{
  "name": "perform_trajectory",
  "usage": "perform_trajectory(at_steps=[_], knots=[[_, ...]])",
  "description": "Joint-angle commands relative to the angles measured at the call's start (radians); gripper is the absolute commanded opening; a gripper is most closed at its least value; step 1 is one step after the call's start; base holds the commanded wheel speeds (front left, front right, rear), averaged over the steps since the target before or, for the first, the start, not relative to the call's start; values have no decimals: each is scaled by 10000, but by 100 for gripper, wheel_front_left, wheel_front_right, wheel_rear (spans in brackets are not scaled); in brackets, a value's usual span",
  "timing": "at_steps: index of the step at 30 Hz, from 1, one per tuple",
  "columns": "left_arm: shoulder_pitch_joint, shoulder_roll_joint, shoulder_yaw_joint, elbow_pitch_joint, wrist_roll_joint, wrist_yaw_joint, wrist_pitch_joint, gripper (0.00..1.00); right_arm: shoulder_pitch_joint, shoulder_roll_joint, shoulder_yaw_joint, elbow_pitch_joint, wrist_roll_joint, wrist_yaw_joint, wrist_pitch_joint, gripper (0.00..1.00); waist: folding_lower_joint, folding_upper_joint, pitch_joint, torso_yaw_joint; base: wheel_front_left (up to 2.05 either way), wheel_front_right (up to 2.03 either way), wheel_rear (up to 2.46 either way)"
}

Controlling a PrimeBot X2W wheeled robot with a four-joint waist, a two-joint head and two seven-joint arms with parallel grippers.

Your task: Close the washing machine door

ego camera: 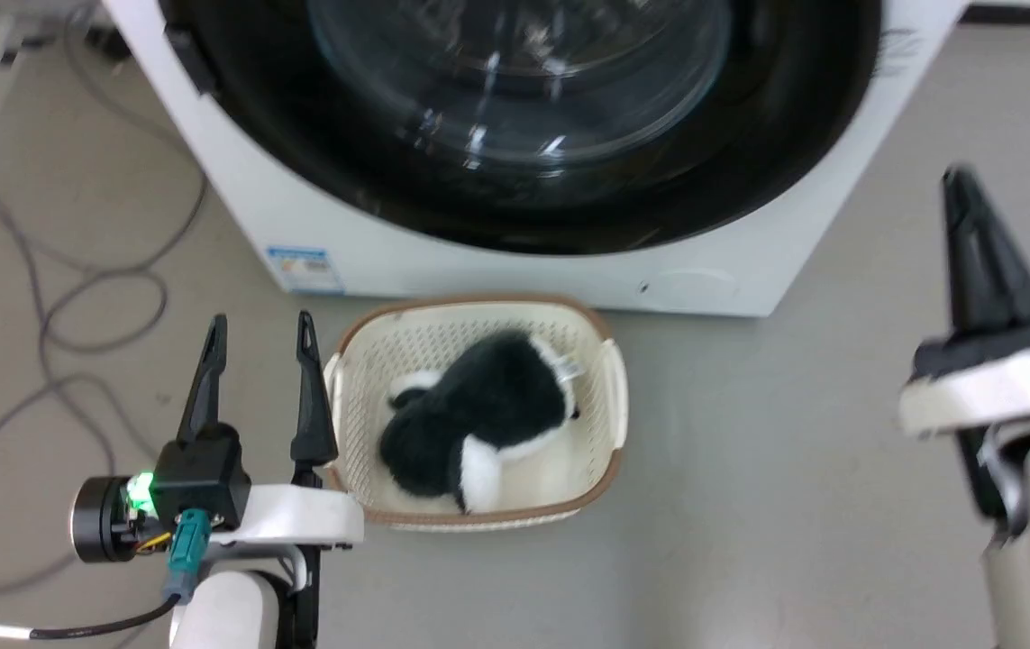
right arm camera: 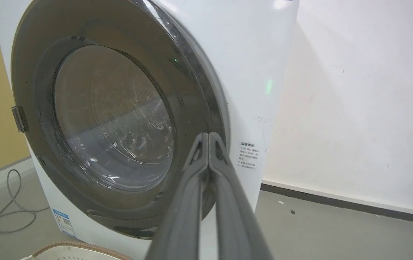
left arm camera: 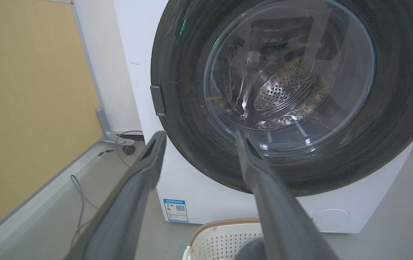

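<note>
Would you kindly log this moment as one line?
door: looks shut on washing machine; left gripper: open; right gripper: shut; basket: on floor

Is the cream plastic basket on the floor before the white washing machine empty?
No, a fluffy black-and-white soft toy lies inside the cream perforated basket.

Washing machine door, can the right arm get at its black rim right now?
Probably yes: the shut right gripper points at the washing machine door with nothing between them; the basket sits lower, off its line.
</note>
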Motion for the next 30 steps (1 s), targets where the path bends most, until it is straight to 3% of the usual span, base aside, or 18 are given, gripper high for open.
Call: perform_trajectory(at_steps=[1,2,13,23,24,30], knots=[[125,56,39,38,19,-44,-53,100,250,76,36,-49,24,-9,-44,45,0,0,-380,-338,0,0,0],[196,54,50,77,-4,-75,-53,100,441,150,42,-122,44,-9,-44,100,0,0,-471,-387,0,0,0],[1091,30,397,514,-125,-182,-53,100,2430,1072,352,-518,35,-9,-44,100,0,0,-1473,-798,0,0,0],[1695,-9,370,855,-105,-227,-53,100,3596,1231,325,-607,257,-9,-44,100,0,0,-2021,-856,0,0,0],[1599,-27,363,855,-153,-225,1,0,3516,1175,311,-555,193,0,1,0,0,0,-2009,-855,0,0,0],[1602,-41,369,847,-151,-243,46,0,3521,1174,308,-562,138,0,46,0,0,0,-2029,-849,0,0,0]])
